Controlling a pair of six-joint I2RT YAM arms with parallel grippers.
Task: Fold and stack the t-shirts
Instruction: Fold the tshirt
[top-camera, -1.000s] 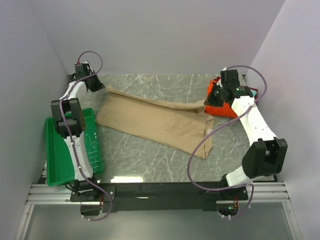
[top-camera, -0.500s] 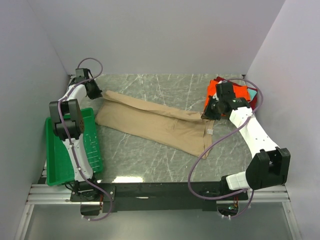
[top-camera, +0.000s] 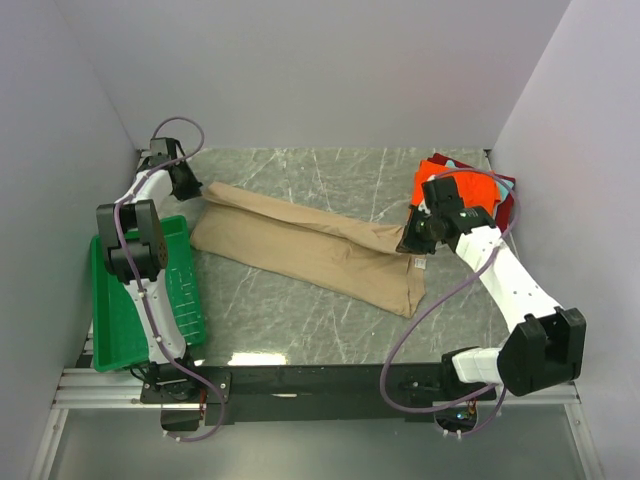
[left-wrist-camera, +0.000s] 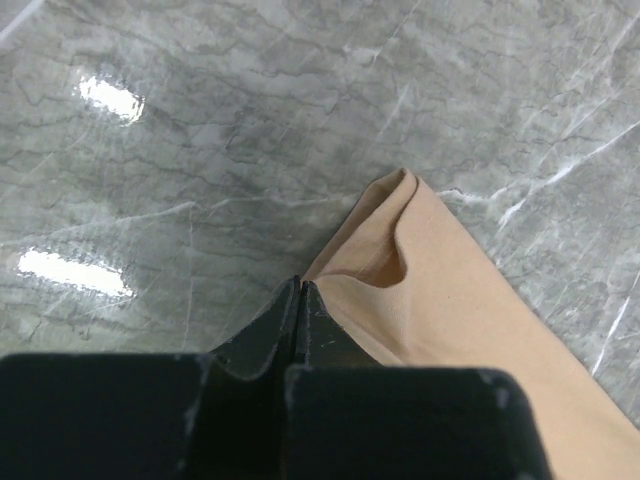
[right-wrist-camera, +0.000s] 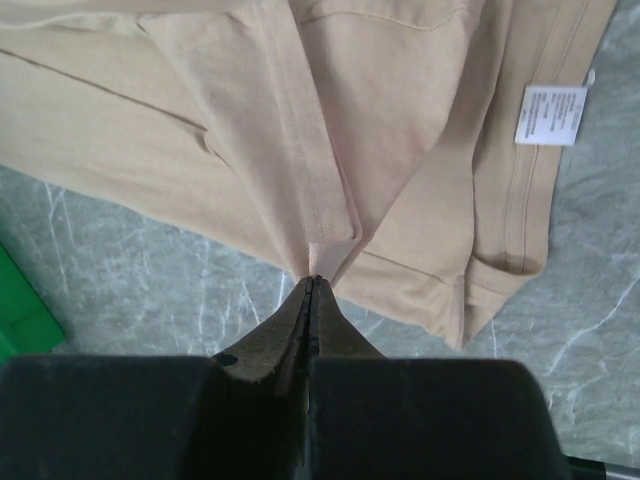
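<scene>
On your grey marbled tabletop, the large tan pair of trousers lies stretched diagonally. Your left gripper is clenched on its far-left corner; your right gripper pinches a seam fold beside the bright orange folded shirt.

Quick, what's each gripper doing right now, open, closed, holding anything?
Left gripper: closed, pinching a corner of the tan trousers.
Right gripper: closed, pinching a fold of the same trousers.

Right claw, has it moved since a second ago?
Yes. The right claw, shut on the tan trousers, slid away from the orange shirt, downward and a little left in the top view.
</scene>
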